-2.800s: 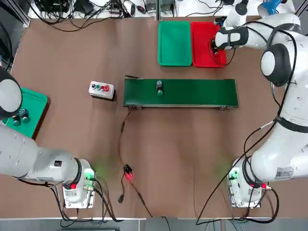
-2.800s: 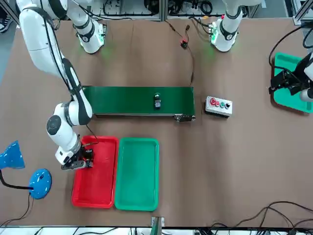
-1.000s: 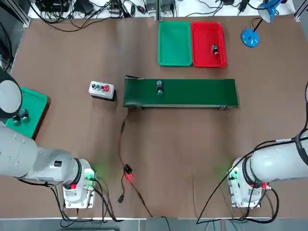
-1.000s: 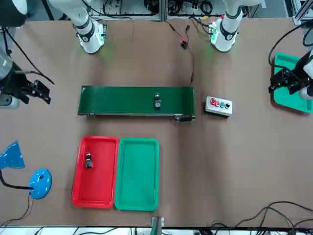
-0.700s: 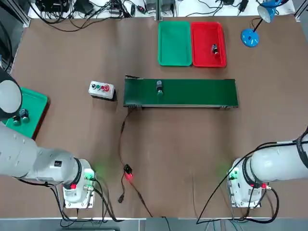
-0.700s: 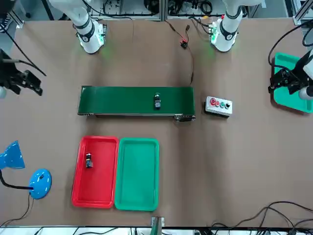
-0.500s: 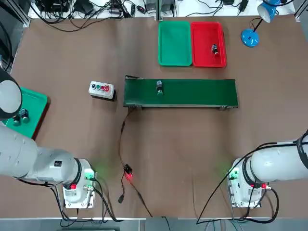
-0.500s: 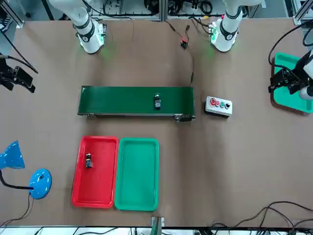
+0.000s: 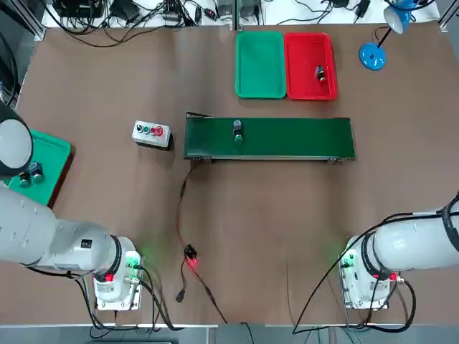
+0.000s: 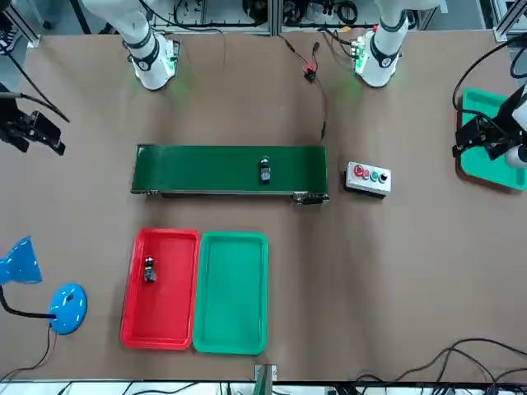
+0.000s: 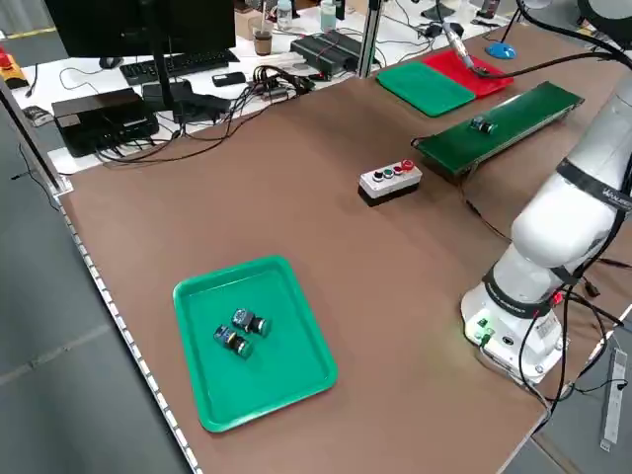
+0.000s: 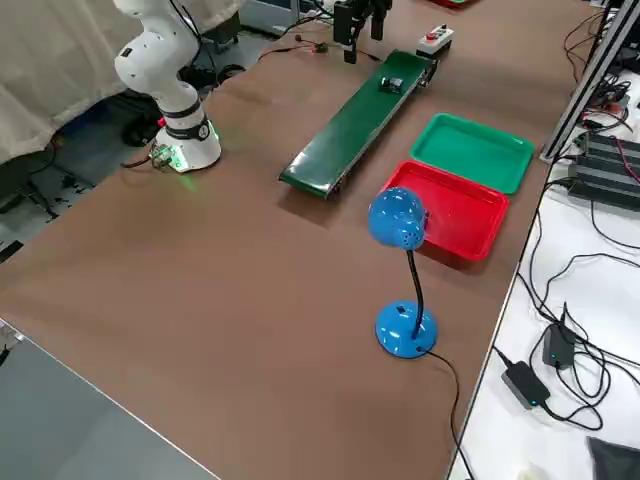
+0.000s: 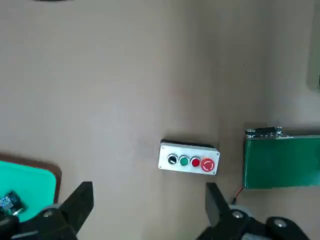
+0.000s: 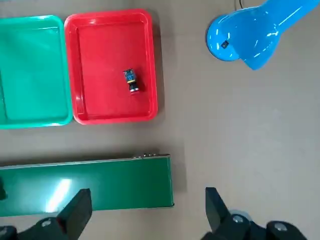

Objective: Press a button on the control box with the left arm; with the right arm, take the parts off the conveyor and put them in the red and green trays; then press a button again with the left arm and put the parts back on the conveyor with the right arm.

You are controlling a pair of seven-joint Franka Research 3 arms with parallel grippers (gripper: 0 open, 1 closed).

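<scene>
The control box (image 9: 151,133) with its row of buttons (image 13: 188,161) sits just left of the green conveyor (image 9: 287,140). One small part (image 9: 237,130) stands on the belt near its left end. Another part (image 9: 320,72) lies in the red tray (image 9: 305,86), beside the green tray (image 9: 260,64), which holds nothing. My right gripper (image 10: 37,136) hangs open and holds nothing, high beyond the conveyor's right end (image 14: 167,180). My left gripper (image 10: 471,140) is open and holds nothing over the table's left edge, well away from the control box (image 10: 368,177).
A teal tray (image 11: 286,365) with two small parts (image 11: 237,331) lies under the left arm at the table's left edge. A blue desk lamp (image 9: 373,54) stands right of the red tray. A cable with a red light (image 9: 190,258) runs from the conveyor toward the arm bases.
The right gripper left a part in the red tray, rose and swung out past the conveyor's right end. Over the last second it drifted slightly toward the conveyor. The left arm stayed still.
</scene>
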